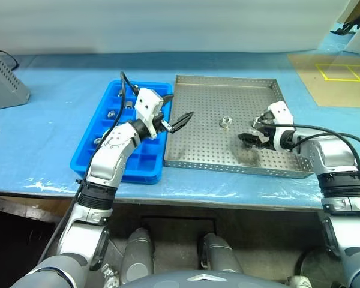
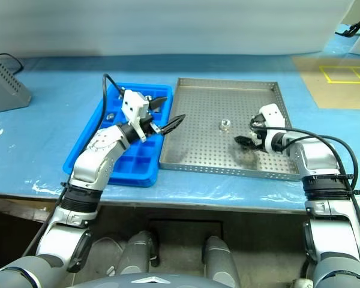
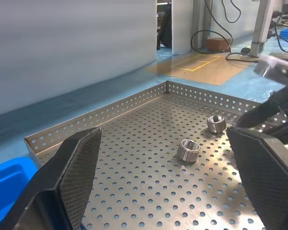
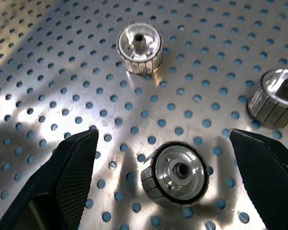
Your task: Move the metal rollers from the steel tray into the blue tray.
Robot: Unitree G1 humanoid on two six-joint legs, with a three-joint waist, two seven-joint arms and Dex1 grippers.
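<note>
though ridged and bored, metal rollers [image 4: 175,175] without markings

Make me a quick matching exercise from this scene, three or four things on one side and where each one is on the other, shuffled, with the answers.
Things:
1. left pincer
2. right pincer
3. roller
4. grey box

Places:
A. far left on the blue table cover
B. open, low over the steel tray, near its right side
C. between the right pincer's fingers, untouched
D. open, at the seam between blue tray and steel tray

Pairs: 1-D, 2-B, 3-C, 4-A
</note>
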